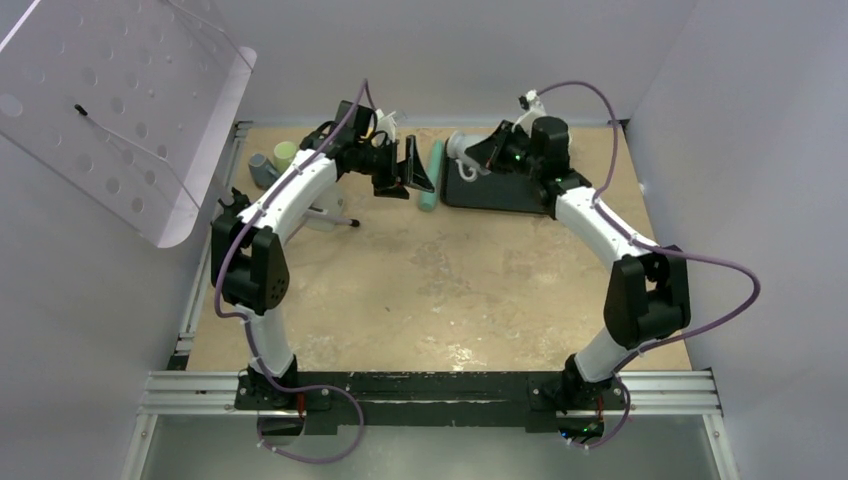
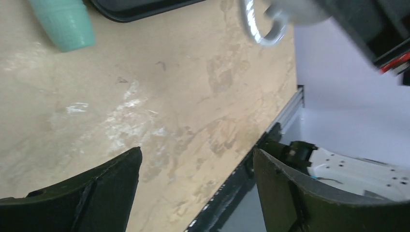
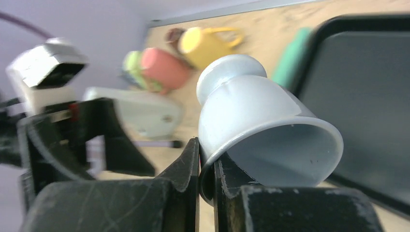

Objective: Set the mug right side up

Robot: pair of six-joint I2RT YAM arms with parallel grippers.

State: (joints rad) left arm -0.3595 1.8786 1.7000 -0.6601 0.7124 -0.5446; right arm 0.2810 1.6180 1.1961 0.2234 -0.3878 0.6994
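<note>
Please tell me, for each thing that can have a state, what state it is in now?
mug, tipped sideways, mouth not facing up, rim pinched.
right gripper, shut on the mug's rim.
left gripper, open, holding nothing.
teal tube, lying on its side.

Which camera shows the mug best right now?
Right wrist: the mug is close up, its rim pinched in the right pincer. Top external shows it small and distant; left wrist catches only its handle.

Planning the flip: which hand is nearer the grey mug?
Right. The right hand is shut on the rim of the grey mug; the left hand stands open off to its left, not touching.
</note>
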